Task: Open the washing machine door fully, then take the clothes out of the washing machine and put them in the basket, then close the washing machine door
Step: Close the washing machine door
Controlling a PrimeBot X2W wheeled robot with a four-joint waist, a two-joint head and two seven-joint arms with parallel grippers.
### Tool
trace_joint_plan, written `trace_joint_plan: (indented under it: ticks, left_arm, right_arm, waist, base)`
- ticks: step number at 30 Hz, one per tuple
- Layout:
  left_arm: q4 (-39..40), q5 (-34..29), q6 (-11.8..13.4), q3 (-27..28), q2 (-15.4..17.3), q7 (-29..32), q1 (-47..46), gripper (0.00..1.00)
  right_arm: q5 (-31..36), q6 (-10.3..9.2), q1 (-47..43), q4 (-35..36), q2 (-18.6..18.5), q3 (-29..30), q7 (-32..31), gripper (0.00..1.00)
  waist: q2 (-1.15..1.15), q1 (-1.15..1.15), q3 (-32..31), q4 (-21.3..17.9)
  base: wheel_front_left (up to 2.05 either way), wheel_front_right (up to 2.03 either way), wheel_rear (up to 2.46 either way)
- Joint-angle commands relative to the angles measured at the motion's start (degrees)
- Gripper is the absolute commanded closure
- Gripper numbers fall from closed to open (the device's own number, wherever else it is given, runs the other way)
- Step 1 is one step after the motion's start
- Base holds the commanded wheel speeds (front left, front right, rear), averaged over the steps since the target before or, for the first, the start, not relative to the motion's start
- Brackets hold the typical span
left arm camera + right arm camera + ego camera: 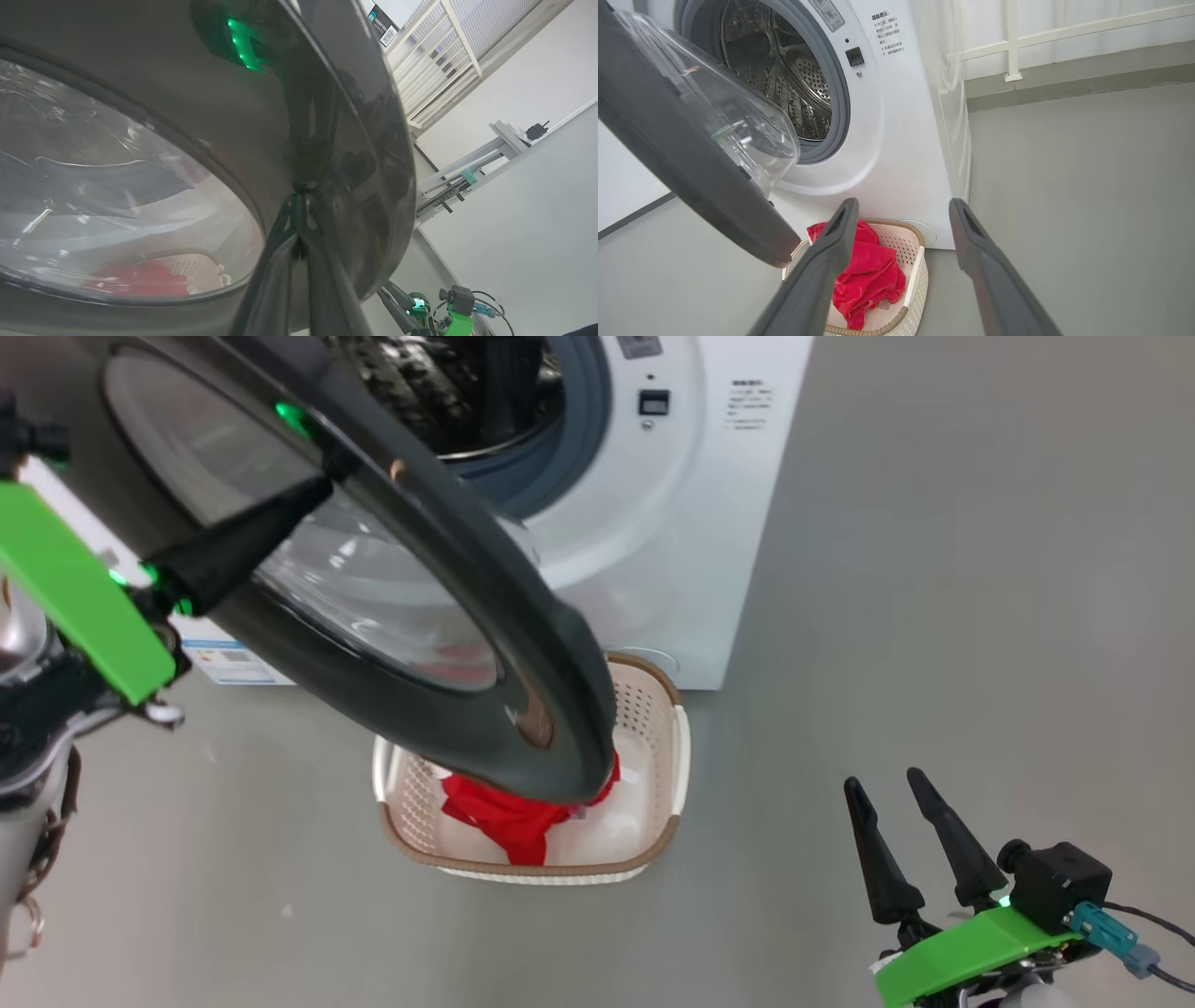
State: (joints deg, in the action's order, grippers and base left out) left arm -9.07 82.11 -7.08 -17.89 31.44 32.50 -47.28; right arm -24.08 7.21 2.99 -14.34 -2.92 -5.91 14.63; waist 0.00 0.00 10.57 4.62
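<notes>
Left tool (316, 493) closed, tips on washing machine door (485, 616) rim. Right tool (883, 780) spread, empty; clothes (504, 821) in basket (653, 709) left of it.

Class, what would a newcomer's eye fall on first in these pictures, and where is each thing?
The glossy black washing machine door hangs open across the head view's upper left, the shut left claw touching it. Beneath its lower edge, red clothes lie in the cream basket on the floor.

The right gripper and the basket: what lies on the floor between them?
Nothing: in the head view only bare grey floor separates the right gripper from the basket.
</notes>
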Motion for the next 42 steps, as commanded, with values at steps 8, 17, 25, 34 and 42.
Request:
trace_joint_plan:
  ticks: [8,17,25,34,42]
  left_arm:
    - [-3.5,-1.6,-0.4,0.1,2.0,-5.7,-7.7,1.0]
    - [-10.2,-2.0,-0.4,-1.6,2.0,-11.1,-12.5,1.0]
    - [-13.9,-1.1,-0.4,-3.4,2.5,-14.5,-14.9,1.0]
    - [-13.2,1.3,-0.4,-5.0,3.7,-15.9,-13.6,1.0]
    - [-10.3,3.6,-0.4,-5.3,5.3,-19.3,-8.3,1.0]
  right_arm:
    - [-1.2,0.28,3.1,2.0,0.0,-1.7,0.4,0.0]
    - [-2.2,0.28,3.4,2.3,0.0,-2.2,0.4,0.0]
    - [-2.6,0.28,3.3,2.7,0.0,-2.0,0.4,0.0]
    - [-2.6,0.28,3.4,2.2,0.0,-1.7,0.4,0.0]
    - [-1.8,0.28,2.6,2.0,0.0,-1.0,0.4,0.0]
  waist:
    - [0.0,0.0,2.8,-4.6]
    - [0.0,0.0,3.7,-7.9]
    - [0.0,0.0,3.7,-8.8]
    - [0.0,0.0,2.9,-7.4]
    - [0.0,0.0,1.4,-5.3]
  base:
    - [0.0,0.0,0.0]
    - [0.0,0.0,0.0]
    - [0.0,0.0,0.0]
    - [0.0,0.0,0.0]
    - [0.0,0.0,0.0]
